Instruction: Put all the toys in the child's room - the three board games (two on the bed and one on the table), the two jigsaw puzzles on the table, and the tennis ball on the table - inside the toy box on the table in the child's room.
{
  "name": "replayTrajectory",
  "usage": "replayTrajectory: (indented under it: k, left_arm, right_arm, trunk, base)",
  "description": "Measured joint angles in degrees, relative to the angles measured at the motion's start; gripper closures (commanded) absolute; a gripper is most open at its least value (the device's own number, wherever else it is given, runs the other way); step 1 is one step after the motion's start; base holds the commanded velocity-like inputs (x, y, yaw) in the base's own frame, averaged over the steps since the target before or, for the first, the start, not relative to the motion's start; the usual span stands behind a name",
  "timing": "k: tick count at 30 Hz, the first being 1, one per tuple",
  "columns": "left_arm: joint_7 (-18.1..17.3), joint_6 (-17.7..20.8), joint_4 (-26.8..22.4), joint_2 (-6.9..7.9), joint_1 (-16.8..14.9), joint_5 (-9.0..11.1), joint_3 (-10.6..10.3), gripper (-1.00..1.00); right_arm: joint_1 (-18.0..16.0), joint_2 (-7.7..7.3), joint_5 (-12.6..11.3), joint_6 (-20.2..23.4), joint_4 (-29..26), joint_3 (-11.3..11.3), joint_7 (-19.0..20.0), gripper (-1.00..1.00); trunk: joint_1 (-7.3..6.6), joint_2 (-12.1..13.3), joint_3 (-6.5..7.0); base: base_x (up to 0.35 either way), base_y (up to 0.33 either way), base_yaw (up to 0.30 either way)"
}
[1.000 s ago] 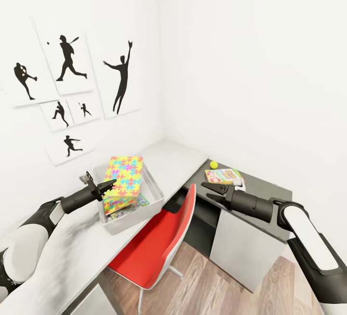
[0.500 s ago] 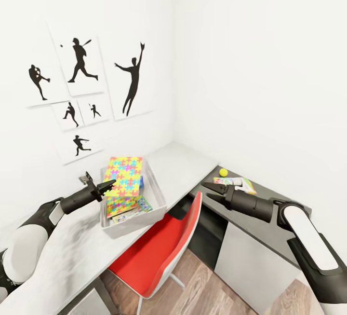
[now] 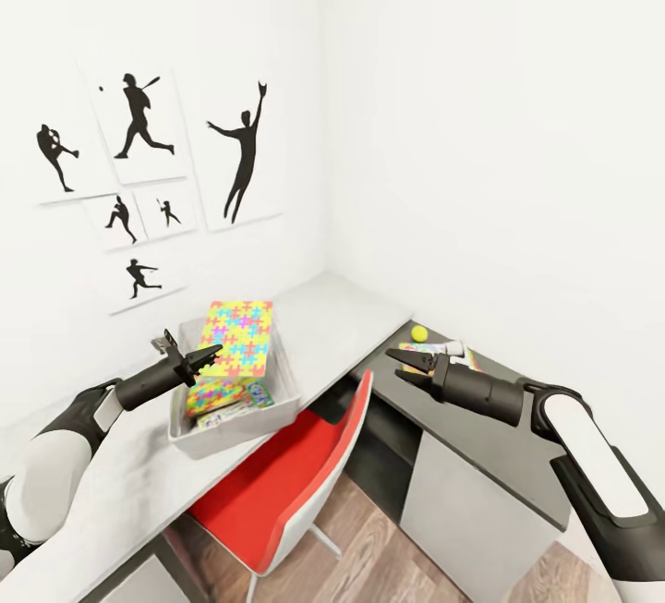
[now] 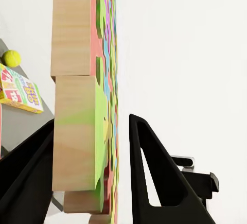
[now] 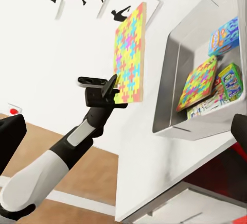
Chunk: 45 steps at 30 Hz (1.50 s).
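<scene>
Puzzle over the box, camera swings a bit

Left of frame, the left gripper (image 3: 205,355) keeps pinching a jigsaw puzzle (image 3: 238,338) above the toy box (image 3: 277,412); only the view has shifted since a moment ago. Right of centre, the right gripper (image 3: 404,361) is spread, empty, near the tennis ball (image 3: 419,333) and a board game (image 4: 19,91), which I'd guess are next.

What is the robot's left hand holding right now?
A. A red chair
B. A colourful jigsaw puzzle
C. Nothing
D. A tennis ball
B: the left gripper is clamped on the edge of a jigsaw puzzle, holding it above the grey toy box; the tennis ball lies on the dark cabinet top.
</scene>
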Motion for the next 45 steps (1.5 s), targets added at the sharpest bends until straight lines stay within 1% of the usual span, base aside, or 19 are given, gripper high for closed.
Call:
replayTrajectory:
  k: [14,21,30,34,45]
  left_arm:
    - [0.0,0.2,0.0,0.01,0.3,-0.1,0.0,1.0]
    - [0.0,0.2,0.0,0.07,0.4,-0.1,0.0,1.0]
    - [0.4,0.6,0.2,0.19,0.5,-0.1,0.0,1.0]
    - [0.7,0.7,0.3,0.11,0.6,-0.1,0.1,1.0]
    - [1.0,0.7,0.3,0.17,0.6,-0.1,0.1,1.0]
  right_arm:
    - [0.7,0.09,0.1,-0.2,0.0,0.1,0.3,-1.0]
    - [0.7,0.11,0.1,-0.2,0.0,0.1,0.2,-1.0]
    - [0.7,0.11,0.1,-0.2,0.0,0.1,0.3,-1.0]
    - [0.7,0.1,0.1,-0.2,0.0,0.1,0.3,-1.0]
    - [0.7,0.1,0.1,-0.2,0.0,0.1,0.3,-1.0]
  trunk:
    - [0.01,0.0,0.0]
    - [0.01,0.0,0.0]
    - [0.0,0.0,0.0]
    - [0.0,0.0,0.0]
    - [0.0,0.0,0.0]
  base:
    - [0.064,-0.009,0.006]
    - [0.018,-0.185,0.237]
    - [0.11,-0.095,0.27]
    - [0.126,-0.21,0.062]
    - [0.063,-0.085,0.006]
